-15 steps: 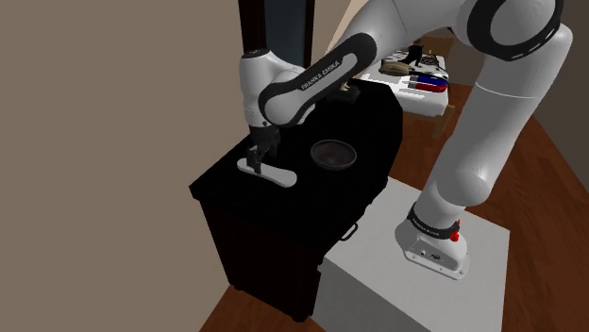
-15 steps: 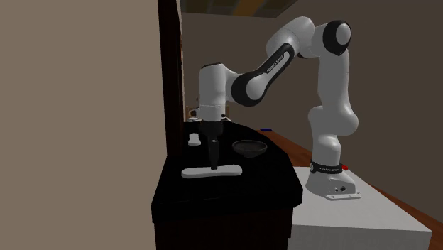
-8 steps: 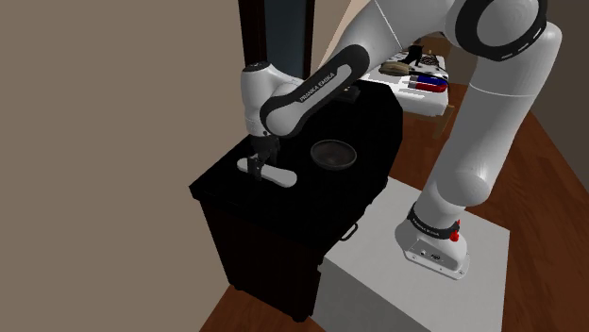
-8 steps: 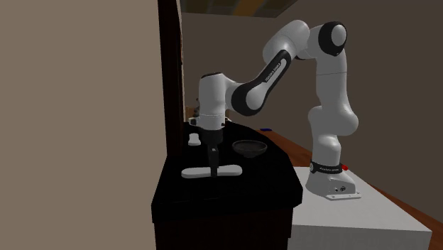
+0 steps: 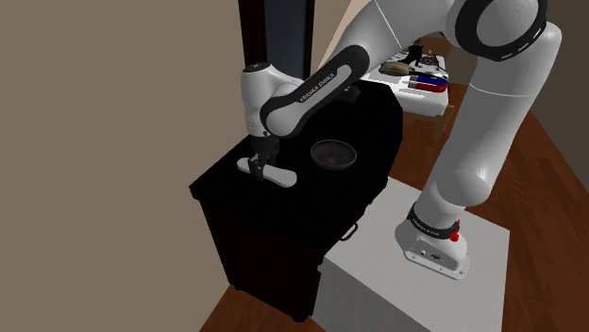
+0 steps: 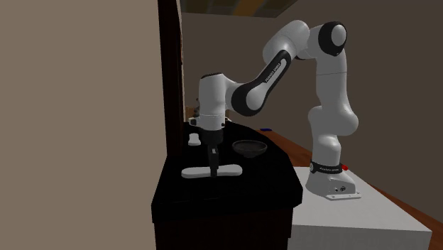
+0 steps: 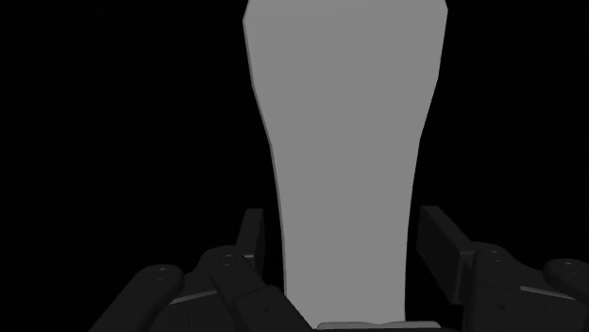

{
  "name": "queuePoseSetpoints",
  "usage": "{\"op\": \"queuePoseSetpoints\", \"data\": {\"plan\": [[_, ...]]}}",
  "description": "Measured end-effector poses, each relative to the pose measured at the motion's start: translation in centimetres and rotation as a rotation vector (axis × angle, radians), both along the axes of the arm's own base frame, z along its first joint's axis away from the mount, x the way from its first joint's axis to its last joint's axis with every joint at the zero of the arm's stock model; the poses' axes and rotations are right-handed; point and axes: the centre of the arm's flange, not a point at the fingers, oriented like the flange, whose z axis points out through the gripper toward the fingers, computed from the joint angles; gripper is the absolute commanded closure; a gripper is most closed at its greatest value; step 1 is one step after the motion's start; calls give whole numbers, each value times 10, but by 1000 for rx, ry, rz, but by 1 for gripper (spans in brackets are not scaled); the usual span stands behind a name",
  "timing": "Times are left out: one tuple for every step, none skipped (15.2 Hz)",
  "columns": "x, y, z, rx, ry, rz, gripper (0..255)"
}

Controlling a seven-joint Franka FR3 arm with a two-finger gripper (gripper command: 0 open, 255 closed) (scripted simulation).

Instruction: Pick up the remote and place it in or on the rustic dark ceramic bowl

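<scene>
The remote (image 5: 268, 173) is a plain pale grey-white with no markings; in the wrist view it reads as a flat mid-grey. The bowl (image 5: 333, 154) is dark charcoal, close to black, with a slightly lighter rim. The tabletop (image 5: 373, 118) is solid black and the cabinet (image 5: 274, 236) under it very dark reddish-brown. The arm (image 5: 491, 123) is white with dark grey joints, has white lettering on one dark band and a red spot (image 5: 454, 236) at its base. The stand (image 5: 378, 283) is light grey. The wall (image 5: 113, 141) is flat taupe and the floor (image 5: 557, 198) is reddish-brown wood. A white far table (image 5: 425, 102) carries small red and blue items (image 5: 429, 88).
</scene>
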Motion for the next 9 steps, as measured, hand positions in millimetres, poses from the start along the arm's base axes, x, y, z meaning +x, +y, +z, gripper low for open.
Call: {"op": "queuePoseSetpoints", "data": {"plan": [[0, 0, 0, 0, 0, 0, 255], [0, 0, 0, 0, 0, 0, 255], [0, 0, 0, 0, 0, 0, 255], [0, 0, 0, 0, 0, 0, 255], [0, 0, 0, 0, 0, 0, 255], [0, 0, 0, 0, 0, 0, 255], [0, 0, 0, 0, 0, 0, 255], [0, 0, 0, 0, 0, 0, 255], [0, 0, 2, 0, 0, 0, 255]]}}
